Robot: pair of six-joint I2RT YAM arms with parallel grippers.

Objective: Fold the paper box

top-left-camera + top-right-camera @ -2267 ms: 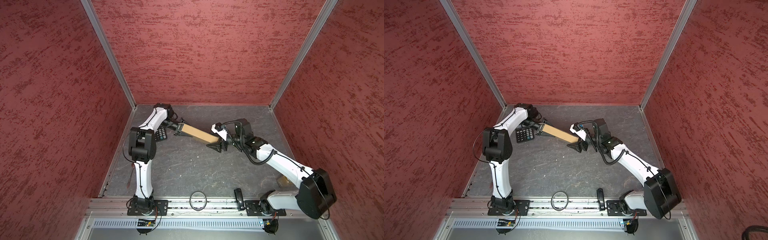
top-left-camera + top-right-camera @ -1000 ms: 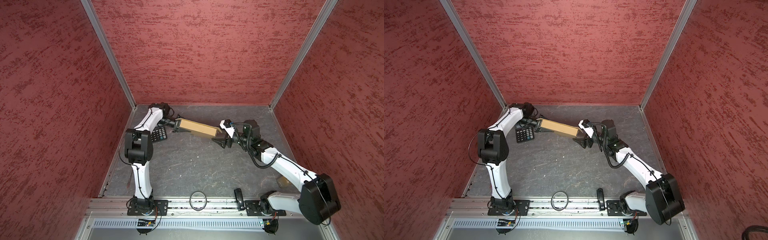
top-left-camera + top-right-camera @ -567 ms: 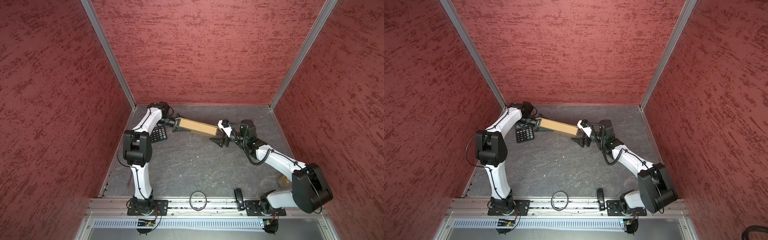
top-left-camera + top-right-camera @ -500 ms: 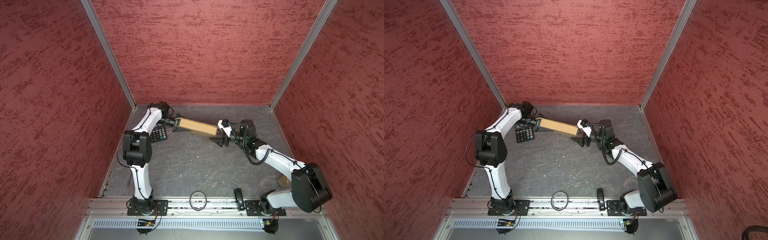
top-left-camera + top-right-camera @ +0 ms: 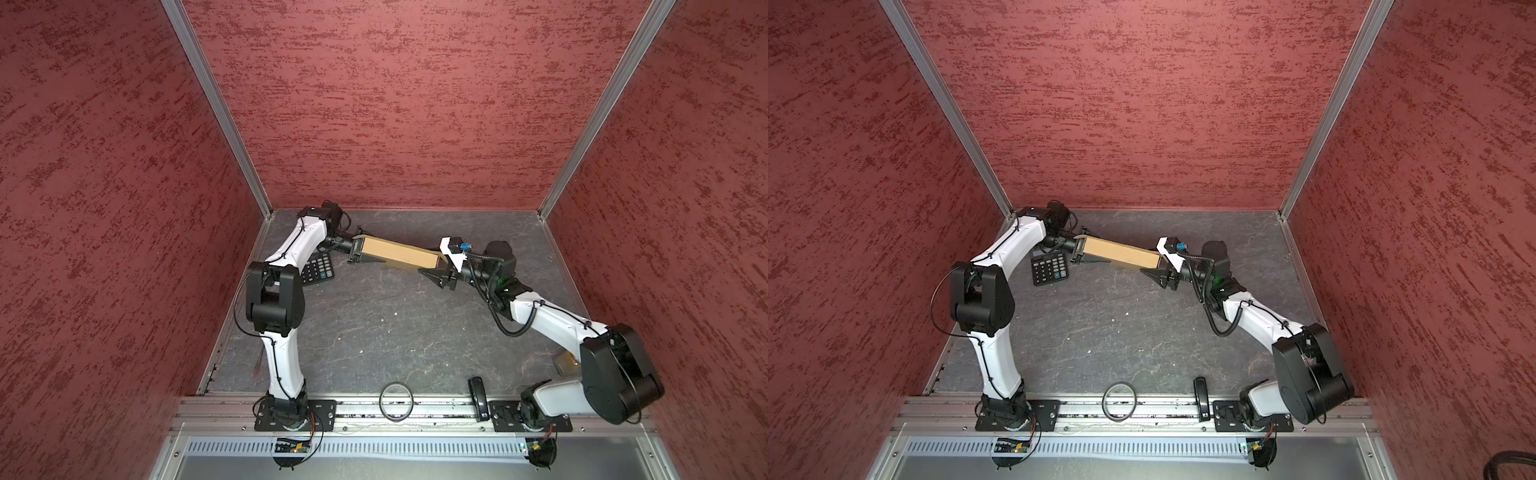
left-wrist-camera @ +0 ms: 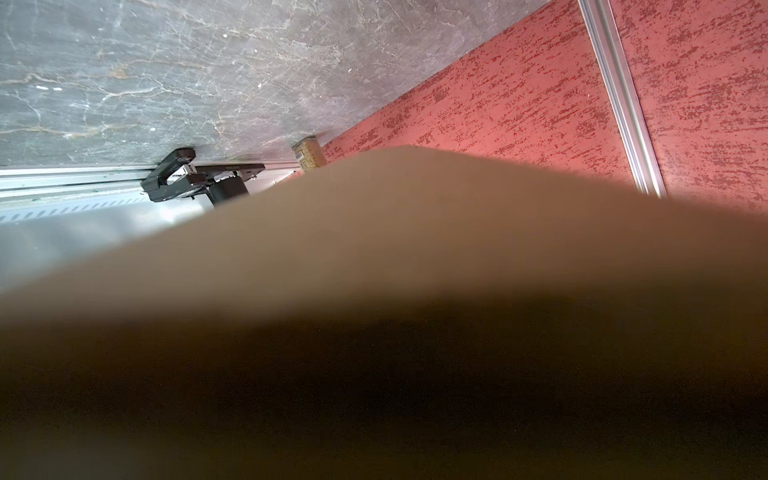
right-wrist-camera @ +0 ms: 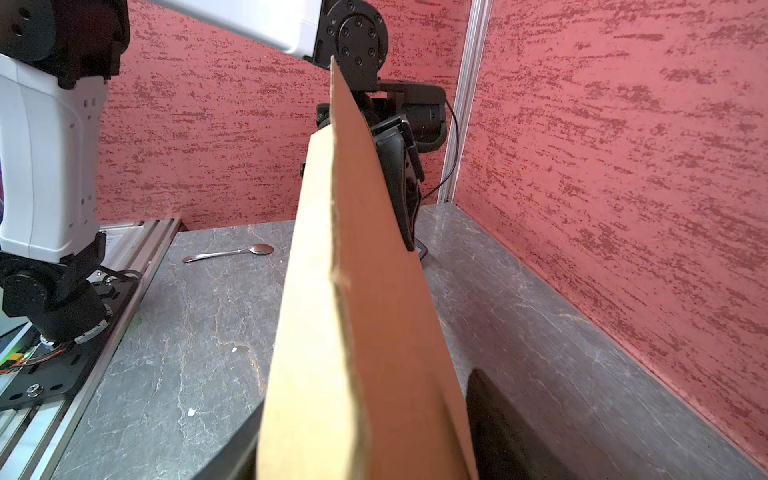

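Left hand point(image 5: 360, 247) clamps the paper box point(image 5: 399, 253) at 9 o'clock; right hand point(image 5: 436, 267) straddles its 3 o'clock end, grip unconfirmed; a skewed squeeze risks buckling it.

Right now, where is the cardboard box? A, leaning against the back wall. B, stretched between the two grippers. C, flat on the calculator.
B: the cardboard box runs from the left gripper to the right gripper, beside the calculator, not on it.
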